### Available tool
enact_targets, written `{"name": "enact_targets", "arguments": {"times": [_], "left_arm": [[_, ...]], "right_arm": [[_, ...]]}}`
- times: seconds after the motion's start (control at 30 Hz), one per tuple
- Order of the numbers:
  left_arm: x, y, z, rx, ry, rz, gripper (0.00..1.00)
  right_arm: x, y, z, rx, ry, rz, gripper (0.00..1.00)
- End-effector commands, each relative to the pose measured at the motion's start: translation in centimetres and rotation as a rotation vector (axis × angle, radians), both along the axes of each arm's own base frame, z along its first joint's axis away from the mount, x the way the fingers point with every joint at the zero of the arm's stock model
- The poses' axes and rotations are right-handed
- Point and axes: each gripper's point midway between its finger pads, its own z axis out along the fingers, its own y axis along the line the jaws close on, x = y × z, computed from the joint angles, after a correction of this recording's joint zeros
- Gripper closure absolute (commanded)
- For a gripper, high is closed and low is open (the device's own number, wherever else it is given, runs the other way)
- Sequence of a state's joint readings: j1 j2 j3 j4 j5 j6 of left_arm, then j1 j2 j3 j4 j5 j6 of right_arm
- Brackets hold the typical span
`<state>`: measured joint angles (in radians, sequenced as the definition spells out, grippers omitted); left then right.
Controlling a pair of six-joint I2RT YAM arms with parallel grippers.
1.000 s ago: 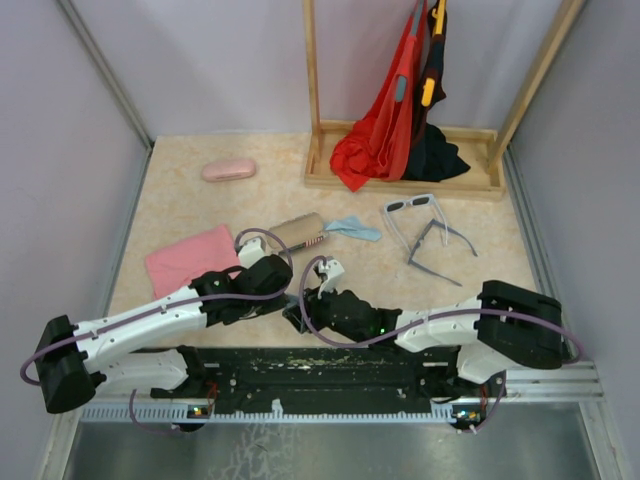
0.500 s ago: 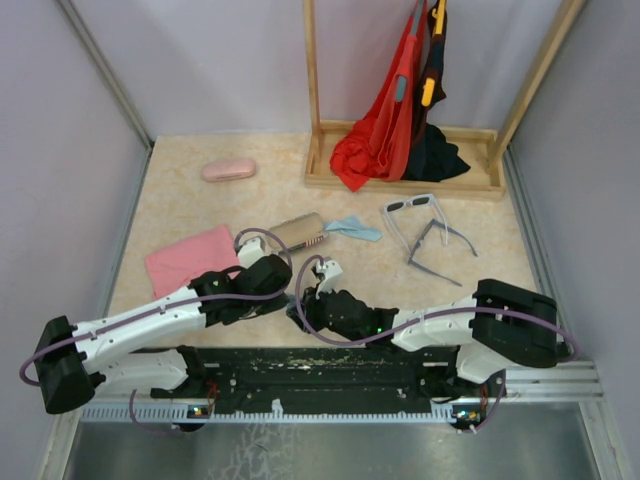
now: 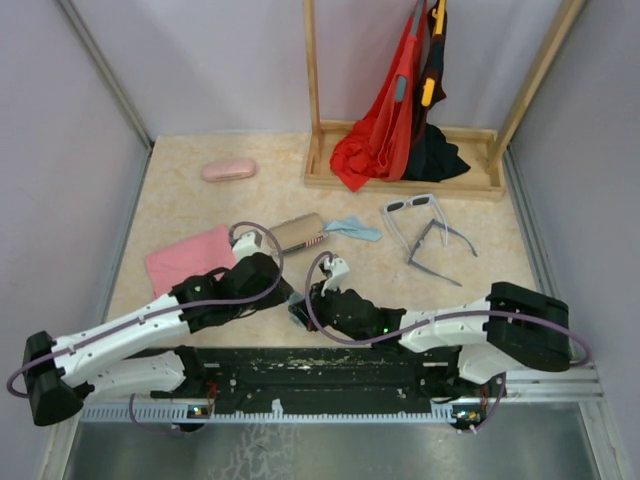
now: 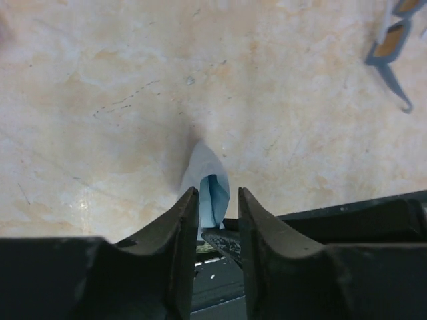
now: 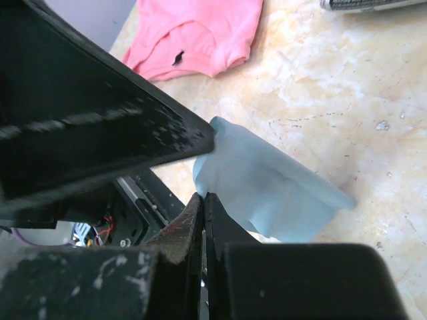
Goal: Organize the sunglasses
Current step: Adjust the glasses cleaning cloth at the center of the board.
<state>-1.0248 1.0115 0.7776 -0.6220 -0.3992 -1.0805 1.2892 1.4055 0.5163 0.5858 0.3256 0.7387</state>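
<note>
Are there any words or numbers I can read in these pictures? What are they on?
No text can be read anywhere.
Tan case: a striped print at one end, too small to make out any letters.
Pink case, blue cloth, white sunglasses, grey glasses: no marks visible.

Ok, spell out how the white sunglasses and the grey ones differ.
Frame: the white pair is chunky, and so is the grey pair. Lenses: the white pair's are dark, the grey pair's amber-brown. Place: the white pair lies nearer the wooden rack, the grey pair just in front of it, nearer the arms. Both lie on the right side of the table with their temples unfolded.
</note>
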Motion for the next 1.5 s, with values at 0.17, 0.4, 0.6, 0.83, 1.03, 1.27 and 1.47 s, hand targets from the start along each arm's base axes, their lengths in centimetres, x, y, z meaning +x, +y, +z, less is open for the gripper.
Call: {"name": "enact_targets", "arguments": {"times": [0.17,0.4,0.6,0.83,1.03,1.27,1.47], "left_arm": [[0.1,0.1,4.7,-0.146,-0.174,-0.08,0.53],[-1.7,-2.1,4.4,-0.284,-0.221,-0.242,0.61],[-2.0,-3.3,5.0,-0.35,-0.257,-0.299,0.61],[-1.8,-4.0,4.7,-0.341,-0.253,-0.312,0.7],[-2.0,-4.1,3.9,-0.321,-0.222,-0.321,0.79],[-1.9,-3.3,3.6,-0.302,-0.22,-0.295,0.76],[-1.9,-2.9,3.4,-0.28,-0.215,-0.288,0.73]], "right_arm": [[0.1,-1.9,4.3,0.184,-0.033,-0.056,1.0],[-0.7,-3.0,5.8,0.245,-0.091,-0.016,1.0],[-1.1,-3.1,6.2,0.239,-0.111,0.015,1.0],[-1.3,-3.0,6.2,0.249,-0.112,0.03,1.0],[-1.2,-3.1,6.2,0.247,-0.111,0.022,1.0],[-1.1,-3.2,6.1,0.241,-0.11,0.014,1.0],[-1.1,-3.2,5.9,0.234,-0.111,0.016,1.0]]}}
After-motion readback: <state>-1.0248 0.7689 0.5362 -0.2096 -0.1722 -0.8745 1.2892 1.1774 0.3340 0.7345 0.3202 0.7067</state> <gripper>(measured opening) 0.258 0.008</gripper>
